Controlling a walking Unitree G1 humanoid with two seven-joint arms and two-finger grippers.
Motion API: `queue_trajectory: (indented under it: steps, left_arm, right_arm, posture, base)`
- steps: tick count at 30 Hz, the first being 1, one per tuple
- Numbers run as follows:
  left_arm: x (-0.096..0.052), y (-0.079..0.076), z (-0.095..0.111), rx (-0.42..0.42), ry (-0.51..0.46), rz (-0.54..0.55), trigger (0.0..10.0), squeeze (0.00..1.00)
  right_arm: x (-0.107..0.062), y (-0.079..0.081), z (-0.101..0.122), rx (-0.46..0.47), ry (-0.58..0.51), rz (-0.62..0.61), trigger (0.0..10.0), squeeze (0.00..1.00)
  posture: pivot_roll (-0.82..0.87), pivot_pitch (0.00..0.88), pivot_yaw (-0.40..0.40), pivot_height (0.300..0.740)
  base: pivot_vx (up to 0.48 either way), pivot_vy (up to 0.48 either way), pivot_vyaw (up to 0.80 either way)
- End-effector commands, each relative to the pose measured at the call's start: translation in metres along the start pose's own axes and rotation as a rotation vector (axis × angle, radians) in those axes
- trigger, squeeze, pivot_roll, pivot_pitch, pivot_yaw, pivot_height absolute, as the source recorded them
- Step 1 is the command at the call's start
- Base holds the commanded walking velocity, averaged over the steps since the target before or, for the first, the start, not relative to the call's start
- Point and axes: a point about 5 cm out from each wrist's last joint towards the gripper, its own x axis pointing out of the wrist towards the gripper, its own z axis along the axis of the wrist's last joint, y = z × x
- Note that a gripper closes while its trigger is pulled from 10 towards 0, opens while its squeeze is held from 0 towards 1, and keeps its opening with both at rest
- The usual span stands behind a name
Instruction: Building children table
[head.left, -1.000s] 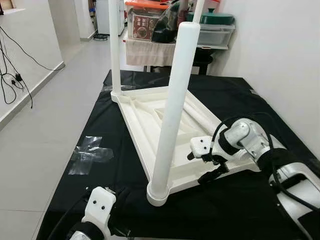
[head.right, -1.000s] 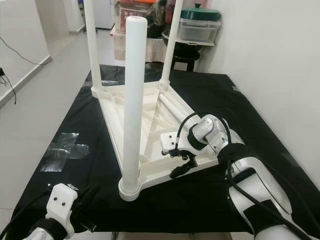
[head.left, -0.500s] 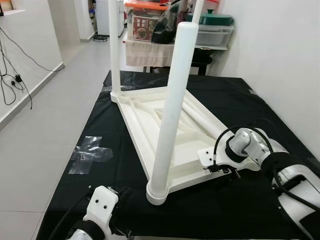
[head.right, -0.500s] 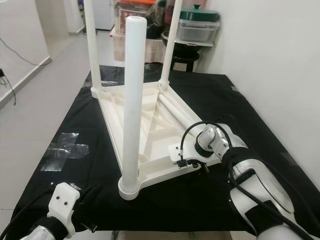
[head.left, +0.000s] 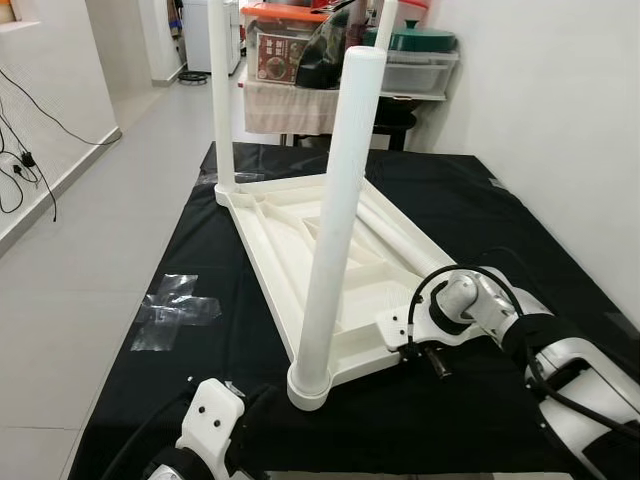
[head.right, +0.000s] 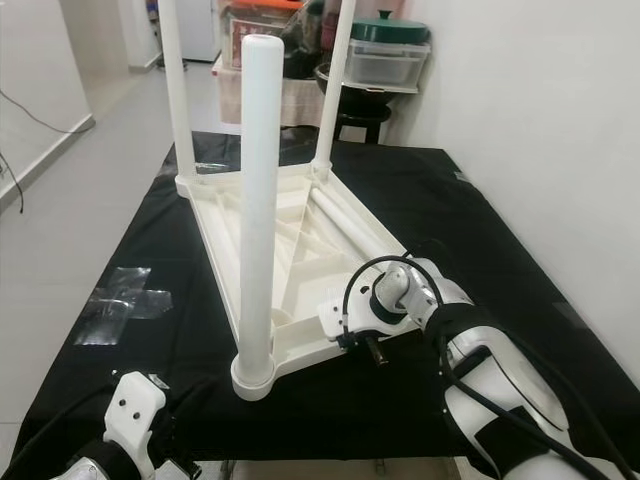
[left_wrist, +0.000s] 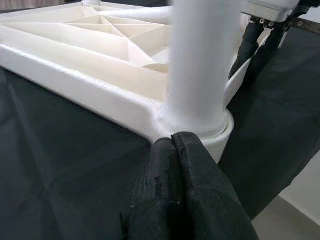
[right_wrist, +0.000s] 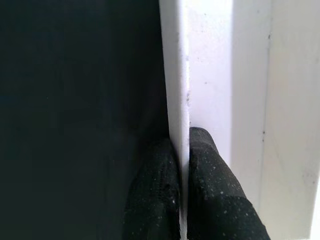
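- Black cloth (head.left: 470, 200) spread over the work table.
- Clear tape (head.left: 178, 308) stuck beside the cloth's edge.
- Green lidded pot (head.left: 418, 38) on clear storage boxes (head.left: 420, 72).
- Cables (head.left: 25, 150) along the wall.

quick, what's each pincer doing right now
Left pincer: closed, empty, beside the base of the nearest white plastic table leg.
Right pincer: closed on the edge of the upturned white plastic tabletop.

A lived-in home: pale floor tiles (head.left: 90, 260), plain white walls (head.left: 560, 110), and a shelf (head.left: 420, 70) at the far end crowded with lidded plastic storage boxes (head.left: 285, 45), a green-lidded pot (head.left: 420, 38), loose cables (head.left: 25, 150) trailing down.
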Motion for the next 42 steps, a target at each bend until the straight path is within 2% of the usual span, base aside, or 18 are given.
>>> queue_trajectory:
  steps: [1, 3, 5, 7, 8, 10, 13, 16, 17, 20, 21, 22, 26, 27, 28, 31, 39, 42]
  left_arm:
    - [0.001, -0.002, -0.003, 0.012, 0.020, -0.016, 10.0, 0.00]
    - [0.003, -0.001, -0.003, 0.031, 0.021, -0.013, 10.0, 0.00]
    - [0.003, -0.001, -0.003, 0.031, 0.021, -0.013, 10.0, 0.00]
    - [0.004, 0.000, -0.003, 0.045, 0.025, -0.013, 10.0, 0.00]
    - [0.004, 0.000, -0.003, 0.045, 0.025, -0.013, 10.0, 0.00]
    - [0.005, 0.001, -0.003, 0.054, 0.028, -0.016, 10.0, 0.00]
    - [0.005, 0.002, -0.003, 0.056, 0.030, -0.017, 10.0, 0.00]
    - [0.005, 0.002, -0.003, 0.056, 0.030, -0.017, 10.0, 0.00]
    - [0.005, 0.003, -0.003, 0.057, 0.031, -0.016, 10.0, 0.00]
    - [0.005, 0.003, -0.004, 0.058, 0.031, -0.015, 10.0, 0.00]
    - [0.005, 0.003, -0.004, 0.058, 0.030, -0.015, 10.0, 0.00]
    - [0.006, 0.003, -0.004, 0.058, 0.030, -0.015, 10.0, 0.00]
    - [0.006, 0.004, -0.004, 0.059, 0.029, -0.015, 10.0, 0.00]
    - [0.006, 0.004, -0.004, 0.060, 0.029, -0.016, 10.0, 0.00]
    - [0.006, 0.004, -0.004, 0.062, 0.030, -0.017, 10.0, 0.00]
    - [0.007, 0.004, -0.004, 0.064, 0.031, -0.020, 10.0, 0.00]
    - [0.008, 0.005, -0.004, 0.066, 0.031, -0.021, 10.0, 0.00]
    - [0.009, 0.005, -0.003, 0.074, 0.029, -0.026, 10.0, 0.00]
  right_arm:
    - [0.008, 0.000, 0.013, -0.011, -0.104, -0.037, 0.0, 0.00]
    - [0.013, -0.006, 0.037, -0.039, -0.237, -0.054, 0.0, 0.00]
    - [0.013, -0.006, 0.037, -0.039, -0.237, -0.054, 0.0, 0.00]
    - [0.016, -0.015, 0.075, -0.065, -0.421, -0.094, 0.0, 0.00]
    - [0.016, -0.015, 0.075, -0.065, -0.421, -0.094, 0.0, 0.00]
    - [0.018, -0.025, 0.103, -0.081, -0.510, -0.161, 0.0, 0.00]
    - [0.021, -0.029, 0.120, -0.089, -0.551, -0.194, 0.0, 0.00]
    - [0.021, -0.029, 0.120, -0.089, -0.551, -0.194, 0.0, 0.00]
    - [0.023, -0.031, 0.135, -0.088, -0.600, -0.214, 0.0, 0.00]
    - [0.025, -0.033, 0.144, -0.082, -0.629, -0.235, 0.0, 0.00]
    - [0.027, -0.033, 0.146, -0.079, -0.624, -0.256, 4.5, 0.00]
    - [0.029, -0.035, 0.147, -0.074, -0.603, -0.290, 10.0, 0.00]
    - [0.031, -0.041, 0.147, -0.031, -0.569, -0.372, 10.0, 0.00]
    - [0.031, -0.044, 0.145, -0.016, -0.538, -0.409, 10.0, 0.96]
    - [0.031, -0.048, 0.142, -0.002, -0.505, -0.454, 10.0, 1.00]
    - [0.028, -0.056, 0.134, 0.065, -0.459, -0.550, 10.0, 1.00]
    - [0.026, -0.054, 0.122, 0.120, -0.469, -0.561, 10.0, 1.00]
    - [0.020, -0.039, 0.114, 0.173, -0.646, -0.445, 10.0, 1.00]
  posture:
    - [0.06, 0.000, -0.101, 0.740]
    - [0.06, 0.000, -0.097, 0.740]
    - [0.06, 0.000, -0.097, 0.740]
    - [0.07, 0.000, -0.094, 0.740]
    - [0.07, 0.000, -0.094, 0.740]
    - [0.07, 0.000, -0.092, 0.740]
    - [0.07, 0.000, -0.092, 0.740]
    - [0.07, 0.000, -0.092, 0.740]
    - [0.07, 0.000, -0.092, 0.740]
    - [0.07, 0.000, -0.090, 0.740]
    - [0.06, 0.000, -0.090, 0.740]
    - [0.06, 0.000, -0.089, 0.740]
    - [0.06, 0.000, -0.088, 0.740]
    - [0.06, 0.000, -0.085, 0.740]
    - [0.06, 0.000, -0.085, 0.740]
    - [0.06, 0.000, -0.082, 0.740]
    - [0.05, 0.000, -0.075, 0.740]
    - [0.05, 0.000, -0.073, 0.740]
  base:
    - [0.000, 0.000, 0.00]
    - [0.000, 0.000, 0.00]
    - [0.000, 0.000, 0.00]
    - [0.000, 0.000, 0.00]
    - [0.000, 0.000, 0.00]
    - [0.000, 0.000, 0.00]
    - [0.000, 0.000, 0.00]
    - [0.000, 0.000, 0.00]
    - [0.000, 0.000, 0.00]
    - [0.000, 0.000, 0.00]
    - [0.000, 0.000, 0.00]
    - [0.000, 0.000, 0.00]
    - [0.000, 0.000, 0.00]
    - [0.000, 0.000, 0.00]
    - [0.000, 0.000, 0.00]
    - [0.000, 0.000, 0.00]
    - [0.000, 0.000, 0.00]
    - [0.000, 0.000, 0.00]
